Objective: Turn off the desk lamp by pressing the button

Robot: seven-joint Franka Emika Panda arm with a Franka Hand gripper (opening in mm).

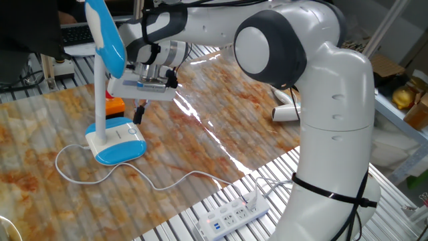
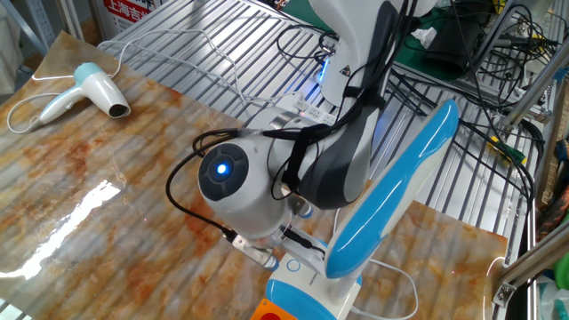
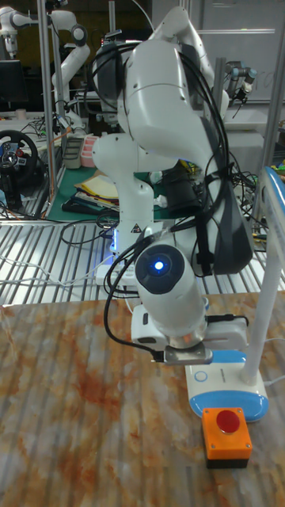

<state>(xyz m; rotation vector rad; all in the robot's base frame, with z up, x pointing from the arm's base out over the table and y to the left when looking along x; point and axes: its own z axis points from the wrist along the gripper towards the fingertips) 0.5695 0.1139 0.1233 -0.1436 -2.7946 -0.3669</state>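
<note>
Lamp (image 1: 107,80) is seen at the left of the one fixed view, its oval base (image 1: 115,142) resting on the table (image 1: 227,134) with the stem rising to the blue-and-white head at the upper left. In the tall fixed view the base is found at the lower right, directly behind an orange box with a red button (image 3: 227,432).

Button (image 3: 199,377) is recorded as a small pale ring on the white plate of the base; it also shows in the other fixed view at the lower centre (image 2: 294,265).

Gripper (image 1: 138,115) is held above the right end of the base in the one fixed view, dark fingertips pointing down and clear of the plate. No gap between the fingertips is resolved in any view, and the jaws are shut.

Critical relation: the button is judged to lie almost straight below the fingertips, slightly toward the stem. A short vertical descent is therefore judged sufficient, with little lateral correction. The base's short axis runs from the stem toward the gripper.

Whether the lamp is lit cannot be established from these views.
</note>
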